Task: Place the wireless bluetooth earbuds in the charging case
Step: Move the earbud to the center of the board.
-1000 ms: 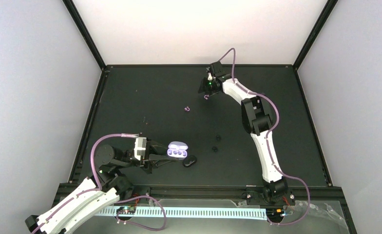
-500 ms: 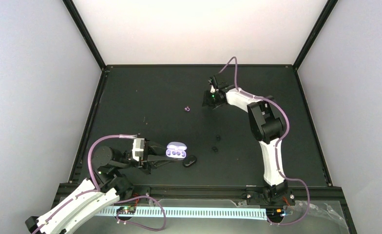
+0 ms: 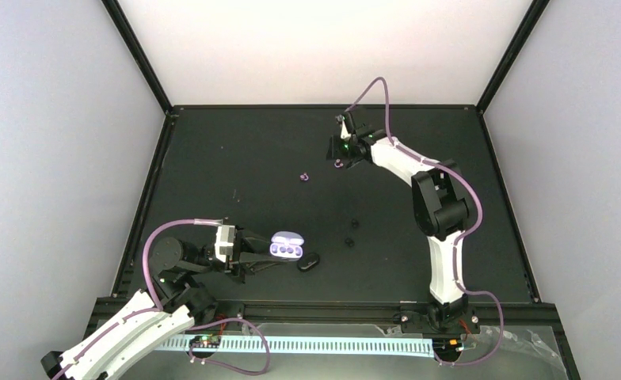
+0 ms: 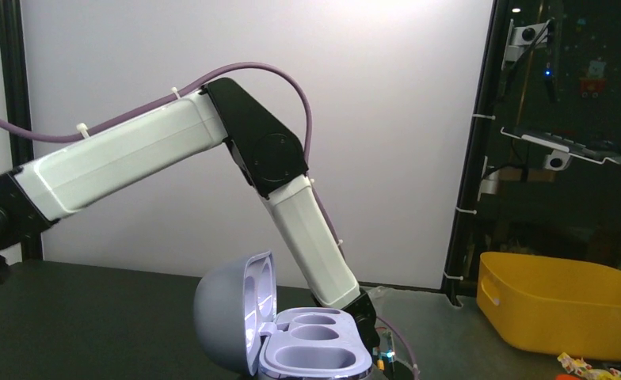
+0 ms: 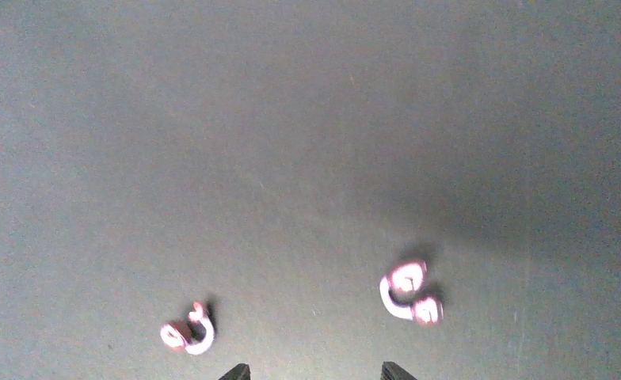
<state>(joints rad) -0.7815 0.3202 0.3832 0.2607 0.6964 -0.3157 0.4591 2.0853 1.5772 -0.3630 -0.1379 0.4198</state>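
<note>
Only two fingertips of the right tool point(image 5: 314, 372) show, the rest cut off below; just ahead, the pinkish earbuds point(image 5: 409, 291) are blurred. The charging case point(image 4: 291, 340) loses its base at the bottom edge, and where the left tool point(image 3: 261, 258) meets it is too small to tell.

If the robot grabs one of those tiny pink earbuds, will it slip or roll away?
The pink earbud looks glossy and rounded, so it may slip out of a pinch. It's tiny beside the right end effector, so probably very light and easily nudged. Its curled hook shape likely makes it wobble rather than roll far.
</note>
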